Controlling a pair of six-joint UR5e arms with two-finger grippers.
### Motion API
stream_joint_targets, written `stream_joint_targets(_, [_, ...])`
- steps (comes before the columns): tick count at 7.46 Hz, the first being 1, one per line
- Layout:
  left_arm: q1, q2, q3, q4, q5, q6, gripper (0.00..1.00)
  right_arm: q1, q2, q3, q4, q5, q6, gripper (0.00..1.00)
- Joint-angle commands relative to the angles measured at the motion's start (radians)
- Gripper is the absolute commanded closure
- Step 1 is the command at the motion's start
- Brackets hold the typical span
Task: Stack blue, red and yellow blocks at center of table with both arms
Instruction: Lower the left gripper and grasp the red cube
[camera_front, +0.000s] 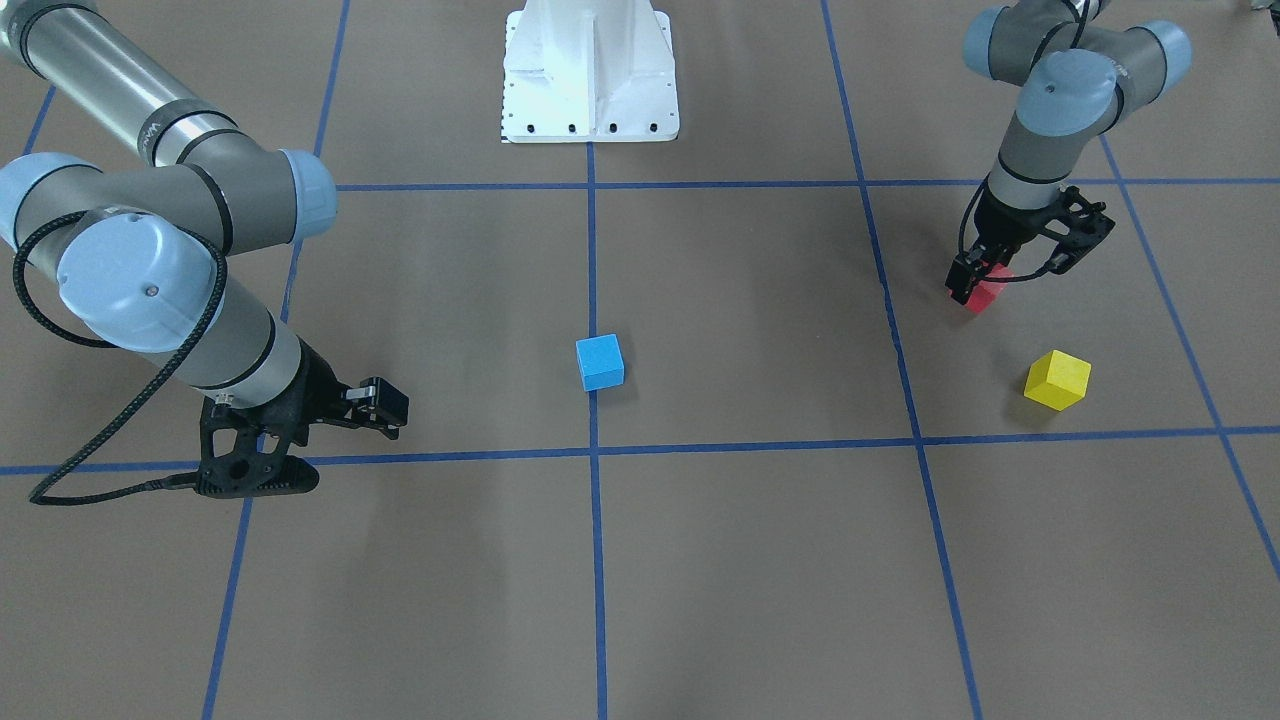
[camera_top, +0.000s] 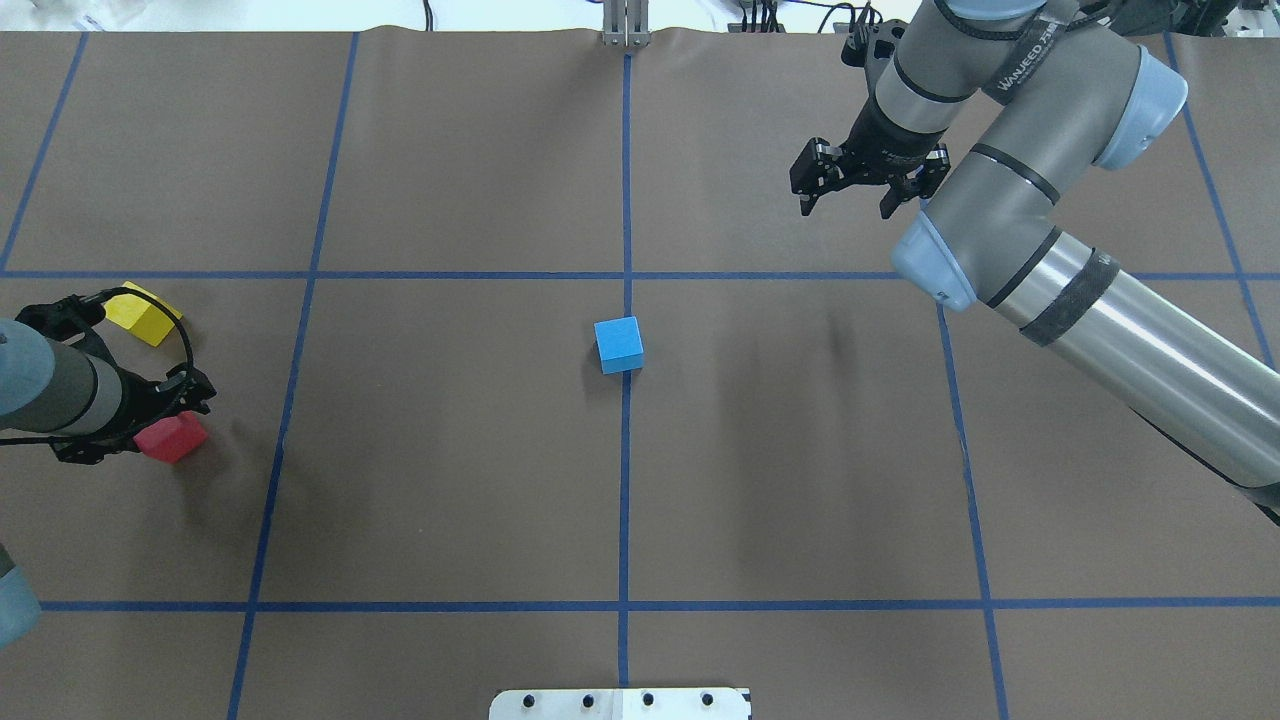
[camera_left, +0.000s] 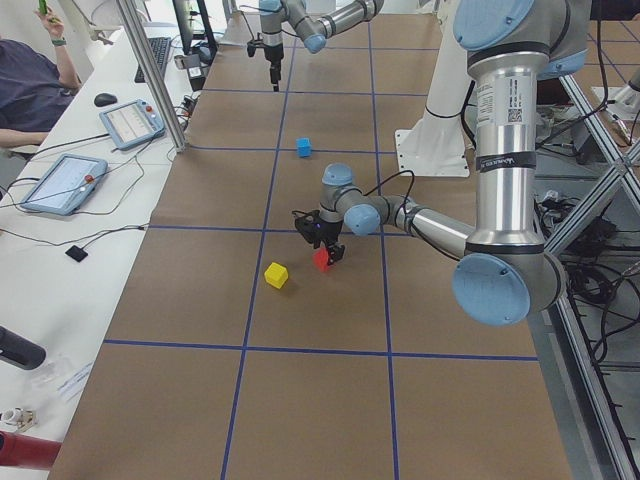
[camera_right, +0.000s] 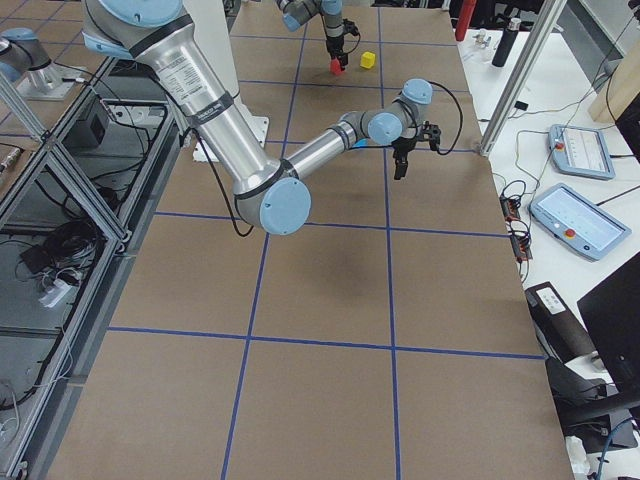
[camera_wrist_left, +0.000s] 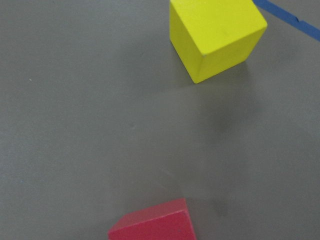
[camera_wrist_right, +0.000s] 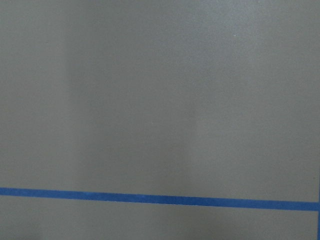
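Note:
The blue block (camera_front: 600, 362) sits at the table's centre on the middle tape line; it also shows in the overhead view (camera_top: 619, 344). My left gripper (camera_front: 980, 290) is still wide open around the red block (camera_front: 988, 292), just starting to close. The red block's top shows at the bottom of the left wrist view (camera_wrist_left: 152, 226). The yellow block (camera_front: 1058, 380) lies on the table just beyond the red one (camera_top: 143, 313) (camera_wrist_left: 215, 35). My right gripper (camera_top: 847, 203) (camera_front: 388, 408) is open and empty, far from the blocks.
The white robot base (camera_front: 590, 70) stands at the table's edge on the centre line. Blue tape lines (camera_top: 626, 500) divide the brown table into squares. An operators' desk with tablets (camera_left: 65, 180) and a seated person (camera_left: 30, 90) runs along the far side.

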Motion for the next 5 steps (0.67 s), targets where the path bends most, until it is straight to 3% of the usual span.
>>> stream_joint_targets(1, [-0.001, -0.001, -0.010, 0.000, 0.001, 0.010, 1.00, 0.000, -0.005, 0.000, 0.002, 0.000, -0.001, 0.00])
stream_joint_targets(3, [-0.015, 0.011, -0.120, 0.031, -0.004, 0.139, 1.00, 0.001, -0.006, 0.000, 0.002, 0.000, -0.016, 0.00])
stream_joint_targets(4, [-0.015, -0.010, -0.181, 0.131, -0.007, 0.207, 1.00, 0.003, -0.009, 0.000, 0.002, 0.000, -0.018, 0.00])
stream_joint_targets(5, [-0.021, -0.105, -0.244, 0.311, -0.009, 0.305, 1.00, 0.002, -0.009, 0.001, 0.002, 0.000, -0.019, 0.00])
